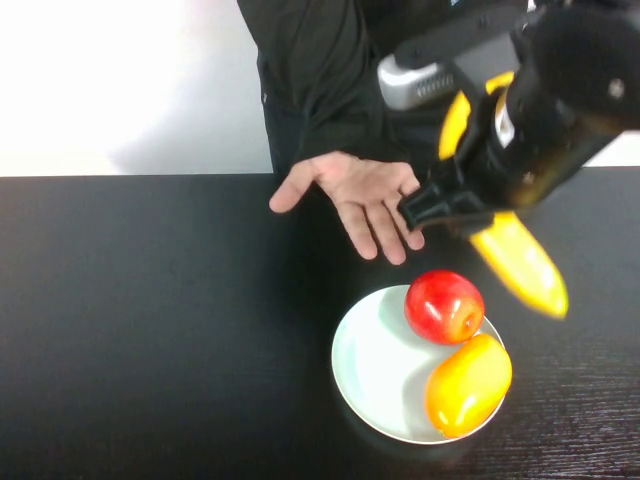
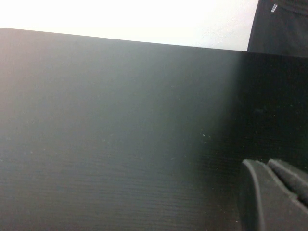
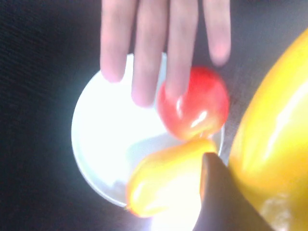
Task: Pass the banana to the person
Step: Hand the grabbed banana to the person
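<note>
My right gripper [image 1: 470,205] is shut on the long yellow banana [image 1: 520,262] and holds it in the air at the right, above the plate. The banana fills the edge of the right wrist view [image 3: 274,144], beside one dark finger [image 3: 219,197]. The person [image 1: 330,70] in a dark sweatshirt stands at the far side of the table and holds an open bare hand [image 1: 365,200], palm up, just left of my right gripper. The hand's fingers also show in the right wrist view [image 3: 168,53]. My left gripper [image 2: 279,192] is shut and parked well above the black table.
A white plate [image 1: 365,370] at the front right holds a red apple [image 1: 443,306] and an orange-yellow mango [image 1: 468,384]. The black table [image 1: 150,320] stretches out to the left. A white wall lies behind.
</note>
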Action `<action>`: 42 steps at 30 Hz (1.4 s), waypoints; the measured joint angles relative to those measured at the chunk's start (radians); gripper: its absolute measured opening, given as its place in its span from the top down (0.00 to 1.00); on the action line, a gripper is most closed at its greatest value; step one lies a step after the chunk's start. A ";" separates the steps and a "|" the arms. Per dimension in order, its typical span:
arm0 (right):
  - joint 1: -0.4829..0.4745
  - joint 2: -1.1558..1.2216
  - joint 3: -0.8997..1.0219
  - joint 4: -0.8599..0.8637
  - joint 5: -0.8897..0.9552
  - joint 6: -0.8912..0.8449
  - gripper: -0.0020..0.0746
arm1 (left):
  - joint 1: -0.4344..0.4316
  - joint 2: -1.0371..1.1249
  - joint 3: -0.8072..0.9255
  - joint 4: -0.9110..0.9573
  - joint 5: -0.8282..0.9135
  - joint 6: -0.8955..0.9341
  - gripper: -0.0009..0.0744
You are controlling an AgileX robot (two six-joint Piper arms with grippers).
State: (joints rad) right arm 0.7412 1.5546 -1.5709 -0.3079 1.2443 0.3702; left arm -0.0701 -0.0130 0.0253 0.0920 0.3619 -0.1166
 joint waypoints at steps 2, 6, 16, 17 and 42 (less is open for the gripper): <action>-0.007 0.012 -0.055 -0.002 0.004 -0.091 0.63 | 0.000 0.000 0.000 0.000 0.000 0.000 0.99; -0.013 0.073 -0.199 -0.014 0.006 -0.319 0.63 | 0.000 0.000 0.000 0.000 0.000 0.000 0.99; -0.013 0.327 -0.471 0.020 0.008 -0.881 0.63 | 0.000 0.000 0.000 0.000 0.000 0.000 0.99; -0.013 0.344 -0.481 0.028 0.008 -0.910 0.63 | 0.000 0.000 0.000 0.000 0.000 0.000 0.99; -0.013 0.468 -0.512 -0.006 0.006 -0.876 0.32 | 0.000 0.000 0.000 0.000 0.000 0.000 0.99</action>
State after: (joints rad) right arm 0.7285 2.0223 -2.0828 -0.3134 1.2507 -0.5062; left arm -0.0701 -0.0130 0.0253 0.0920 0.3619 -0.1166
